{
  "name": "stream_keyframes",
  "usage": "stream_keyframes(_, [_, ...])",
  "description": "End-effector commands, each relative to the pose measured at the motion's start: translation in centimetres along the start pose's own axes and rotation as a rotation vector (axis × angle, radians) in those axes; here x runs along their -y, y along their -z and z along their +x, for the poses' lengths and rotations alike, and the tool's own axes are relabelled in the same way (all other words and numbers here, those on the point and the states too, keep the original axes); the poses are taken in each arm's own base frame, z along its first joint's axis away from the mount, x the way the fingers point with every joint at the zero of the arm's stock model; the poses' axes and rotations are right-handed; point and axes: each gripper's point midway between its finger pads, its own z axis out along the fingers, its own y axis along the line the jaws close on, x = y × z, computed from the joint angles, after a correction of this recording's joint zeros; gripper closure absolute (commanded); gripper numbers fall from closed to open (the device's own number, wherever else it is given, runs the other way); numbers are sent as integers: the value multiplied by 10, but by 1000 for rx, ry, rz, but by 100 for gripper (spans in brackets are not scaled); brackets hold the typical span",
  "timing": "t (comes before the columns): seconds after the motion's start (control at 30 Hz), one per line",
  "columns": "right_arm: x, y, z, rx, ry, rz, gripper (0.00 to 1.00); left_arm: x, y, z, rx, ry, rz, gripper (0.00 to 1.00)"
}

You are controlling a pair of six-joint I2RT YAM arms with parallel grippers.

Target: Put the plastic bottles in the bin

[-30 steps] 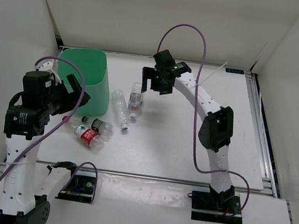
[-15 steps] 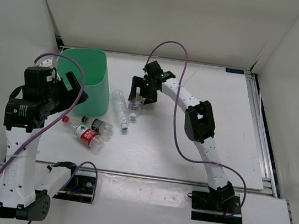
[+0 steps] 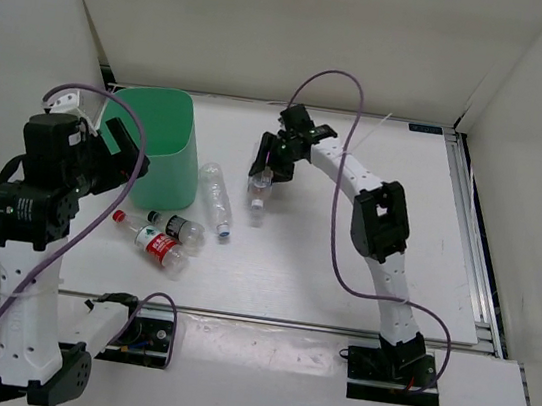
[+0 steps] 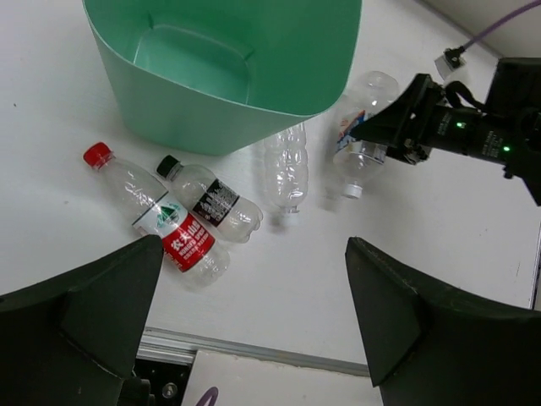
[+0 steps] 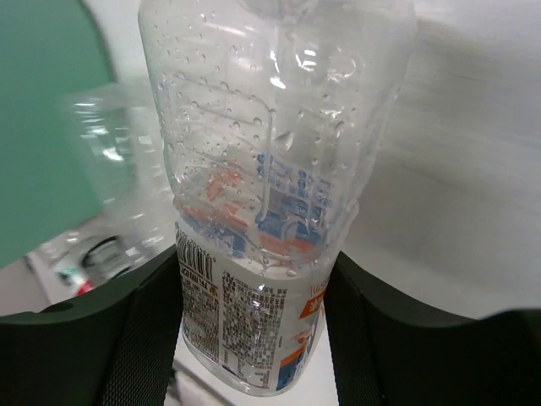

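Observation:
My right gripper (image 3: 275, 159) is shut on a clear plastic bottle (image 3: 261, 177) with a white, orange and blue label (image 5: 254, 321). The bottle hangs cap down just above the table (image 4: 359, 127). The mint-green bin (image 3: 158, 142) stands at the far left (image 4: 228, 118). Right of it lies a plain clear bottle (image 3: 216, 195) (image 4: 286, 169). In front of the bin lie a dark-labelled bottle (image 3: 179, 227) (image 4: 215, 203) and a red-labelled, red-capped bottle (image 3: 156, 244) (image 4: 169, 230). My left gripper (image 3: 122, 147) (image 4: 254, 254) is open high above the near-left of the bin, holding nothing.
White walls close in the table on three sides. An aluminium rail (image 3: 473, 241) runs down the right edge. A small cable box (image 3: 137, 331) sits by the left arm's base on the near ledge.
My right gripper dropped onto the labelled bottle, shut on it and raised it a little to the right. My left arm drifted slightly left.

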Motion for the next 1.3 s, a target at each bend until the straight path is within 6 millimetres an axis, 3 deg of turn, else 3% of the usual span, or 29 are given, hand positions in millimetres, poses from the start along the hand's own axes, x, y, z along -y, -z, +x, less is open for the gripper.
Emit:
stream_keyframes(0.0, [-65,108,-44,217,32,-134,55,6,34,-21,149,-54,57,0])
stream_keyframes(0.03, [-78,125,-48,250,52,-171,55,8,38,-22,172,-70,77,0])
stream_keyframes(0.07, [-111,156,-55,329,111,-257,55,10,45,-26,210,-70,93,0])
stream_keyframes(0.13, [-158,185,-60,422,187,-367,55,11,61,-30,289,-58,120,0])
stream_keyframes(0.2, [-202,202,-57,479,266,-446,53,7,69,-31,329,-25,108,0])
stream_keyframes(0.23, [-236,240,-67,572,310,-519,53,4,72,-32,344,-22,100,0])
stream_keyframes(0.27, [-248,235,-72,599,331,-529,53,-1,75,-27,337,25,80,0])
stream_keyframes(0.3, [-272,245,-70,656,374,-577,53,-12,74,-26,341,65,22,0])
stream_keyframes(0.37, [-289,250,-72,742,404,-600,53,-19,76,-20,332,112,-14,0])
stream_keyframes(0.43, [-313,254,-68,861,493,-612,53,-17,83,-20,323,115,-1,0])
stream_keyframes(0.47, [-314,235,-70,877,517,-574,53,-14,81,-20,305,93,4,0])
stream_keyframes(0.5, [-331,245,-68,943,553,-577,52,-7,81,-18,281,73,37,0])
stream_keyframes(0.53, [-335,221,-70,976,598,-540,46,-8,85,-19,274,64,30,0])
stream_keyframes(0.6, [-345,208,-66,1090,726,-424,39,-6,77,-19,229,8,11,0])
stream_keyframes(0.73, [-330,154,-74,1084,731,-359,31,1,68,-24,177,-118,4,0])
stream_keyframes(0.77, [-333,160,-76,1099,728,-369,22,-1,71,-27,195,-119,-7,0])
stream_keyframes(0.83, [-330,151,-75,1089,730,-362,0,0,68,-27,189,-116,-11,0])
stream_keyframes(0.9, [-338,173,-66,1103,731,-337,0,3,68,-26,183,-108,1,0])
stream_keyframes(0.93, [-340,214,-70,1153,700,-328,0,3,70,-28,191,-121,4,0])
stream_keyframes(1.0, [-328,256,-73,1218,603,-252,0,4,71,-29,184,-145,12,0])
stream_keyframes(1.03, [-318,289,-72,1233,551,-248,0,5,75,-31,195,-152,16,0])
stream_keyframes(1.07, [-298,295,-78,1206,518,-216,0,3,75,-32,199,-151,8,0])
stream_keyframes(1.13, [-288,314,-68,1095,463,-328,0,-2,71,-31,211,-129,-18,0])
stream_keyframes(1.17, [-254,288,-71,981,449,-275,0,-4,70,-27,213,-118,-16,0])
stream_keyframes(1.2, [-245,282,-64,904,426,-308,0,-6,59,-22,209,-106,-29,0])
stream_keyframes(1.23, [-224,266,-67,832,415,-292,0,-8,65,-19,238,-60,-8,0])
stream_keyframes(1.27, [-203,238,-57,729,401,-268,0,-9,65,-15,245,-35,-1,0])
